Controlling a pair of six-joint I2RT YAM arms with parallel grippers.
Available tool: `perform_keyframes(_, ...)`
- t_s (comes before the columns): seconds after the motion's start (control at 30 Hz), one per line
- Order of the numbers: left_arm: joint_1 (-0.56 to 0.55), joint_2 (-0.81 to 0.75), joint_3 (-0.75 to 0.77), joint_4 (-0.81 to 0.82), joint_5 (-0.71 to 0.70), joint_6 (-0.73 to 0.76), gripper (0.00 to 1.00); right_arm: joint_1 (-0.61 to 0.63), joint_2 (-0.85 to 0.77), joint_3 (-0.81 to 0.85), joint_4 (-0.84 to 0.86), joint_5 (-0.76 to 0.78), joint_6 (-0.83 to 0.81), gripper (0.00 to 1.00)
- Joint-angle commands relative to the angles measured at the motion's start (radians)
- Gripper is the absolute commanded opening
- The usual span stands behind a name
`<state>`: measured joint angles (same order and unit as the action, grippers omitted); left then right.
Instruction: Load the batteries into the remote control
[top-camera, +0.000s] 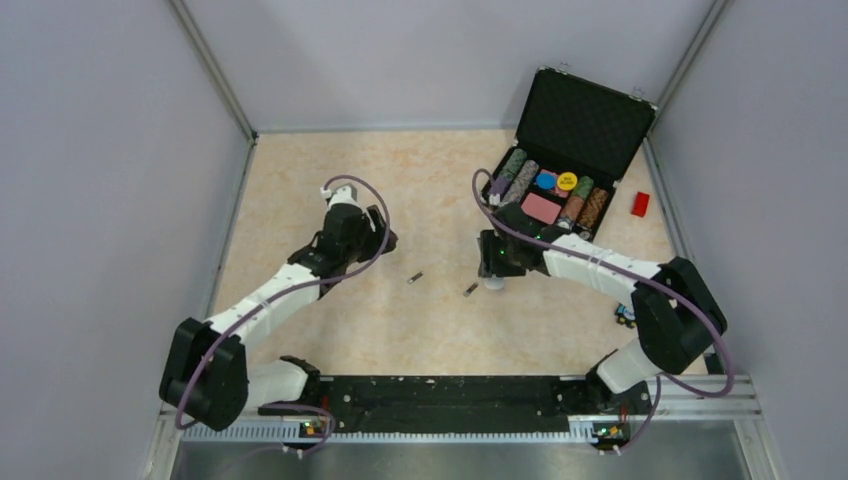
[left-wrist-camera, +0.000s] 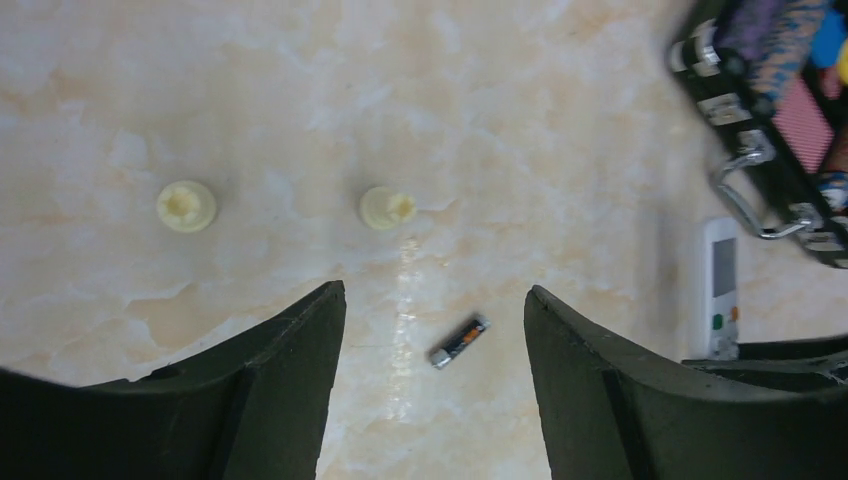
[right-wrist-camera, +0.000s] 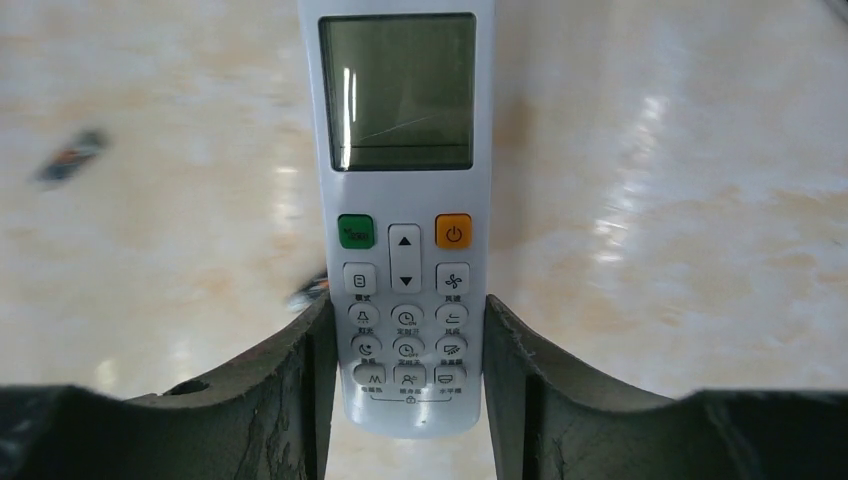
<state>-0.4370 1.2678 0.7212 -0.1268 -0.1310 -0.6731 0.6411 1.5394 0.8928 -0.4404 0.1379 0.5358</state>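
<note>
**A:** Pick-up stage, I'd say. The right fingers (right-wrist-camera: 280, 390) sit snug against both edges of the remote control (right-wrist-camera: 405, 220), which is held face up above the table (right-wrist-camera: 680, 200) with a blank screen.

**B:** And the left fingers (left-wrist-camera: 280, 390)?

**A:** Spread wide and empty, straddling one of the batteries (left-wrist-camera: 459, 340), loose on the table. Next the remote wants turning over, since no battery bay shows. Then a careful pinch on that cell.

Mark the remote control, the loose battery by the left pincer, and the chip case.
remote control (right-wrist-camera: 398, 95): right wrist view, on its screen.
battery (left-wrist-camera: 459, 341): left wrist view, middle of its body.
chip case (top-camera: 585, 122): top view, on its open lid.
</note>
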Motion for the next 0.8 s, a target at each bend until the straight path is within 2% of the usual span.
perform_keyframes(0.0,0.006,-0.114,0.052,0.082,0.122,0.020,0.72,0.011,-0.118,0.155,0.141,-0.363,-0.042,0.22)
perform_keyframes(0.27,0.018,-0.321,0.146,0.133,0.276,0.016,0.80,0.012,-0.101,0.306,0.328,-0.749,0.097,0.22)
perform_keyframes(0.37,0.020,-0.365,0.182,0.184,0.372,-0.007,0.88,0.012,-0.102,0.315,0.467,-0.869,0.193,0.22)
perform_keyframes(0.43,0.020,-0.375,0.210,0.207,0.443,-0.029,0.90,0.012,-0.112,0.305,0.614,-0.946,0.278,0.22)
perform_keyframes(0.57,0.020,-0.375,0.248,0.240,0.568,-0.075,0.92,0.014,-0.138,0.295,0.785,-1.034,0.387,0.22)
perform_keyframes(0.77,0.020,-0.369,0.295,0.272,0.656,-0.117,0.92,0.021,-0.172,0.309,0.896,-1.087,0.475,0.22)
